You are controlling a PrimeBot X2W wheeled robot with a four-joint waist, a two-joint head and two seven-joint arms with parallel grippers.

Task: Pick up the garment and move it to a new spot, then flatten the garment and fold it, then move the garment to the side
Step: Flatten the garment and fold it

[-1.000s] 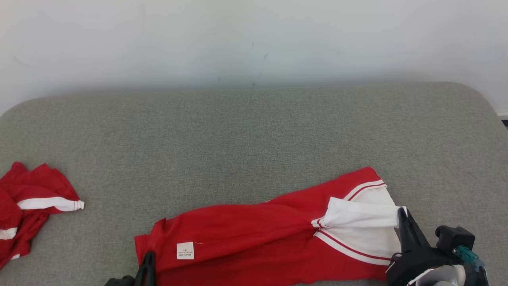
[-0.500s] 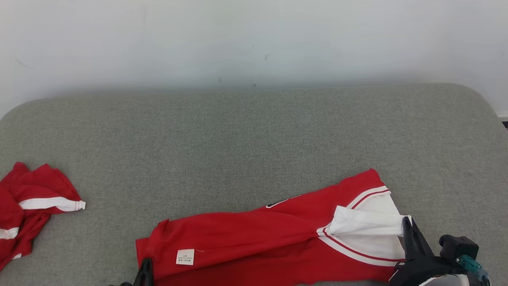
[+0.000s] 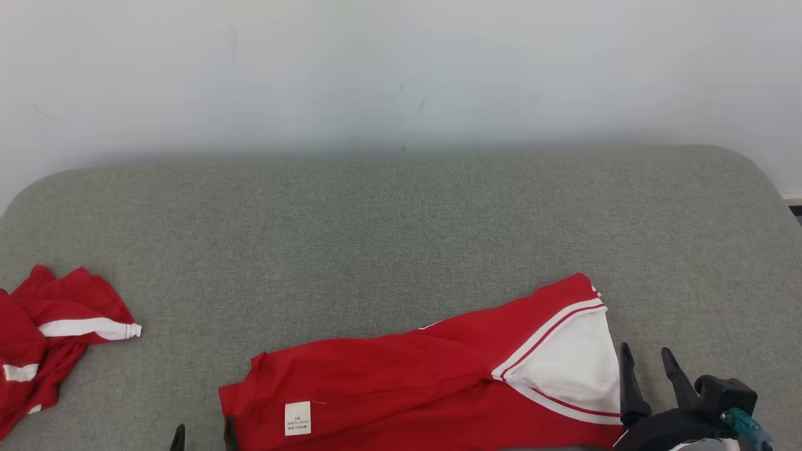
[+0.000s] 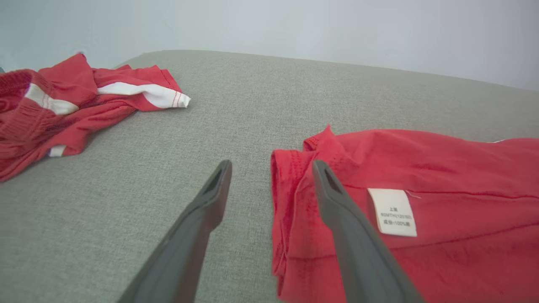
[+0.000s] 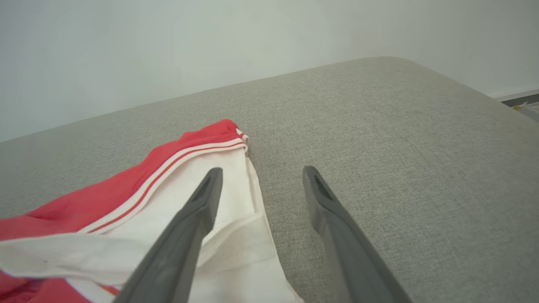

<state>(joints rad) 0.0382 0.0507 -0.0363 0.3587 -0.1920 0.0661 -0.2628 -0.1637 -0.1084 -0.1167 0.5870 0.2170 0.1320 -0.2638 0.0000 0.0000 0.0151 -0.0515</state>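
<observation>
Garment (image 3: 401, 382), second garment (image 3: 75, 300), left gripper (image 4: 271, 165), right gripper (image 3: 645, 349) spread

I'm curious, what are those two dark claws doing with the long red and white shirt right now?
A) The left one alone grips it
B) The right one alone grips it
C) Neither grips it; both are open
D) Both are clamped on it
C: the left gripper and right gripper each have their fingers spread apart with no cloth pinched, and the red garment lies slack on the grey cushion.

Grey fabric-covered surface (image 3: 401, 238), far corners rounded, against a plain pale wall (image 3: 401, 69) with faint specks; a dark strip (image 3: 795, 210) far right, perhaps floor.
</observation>
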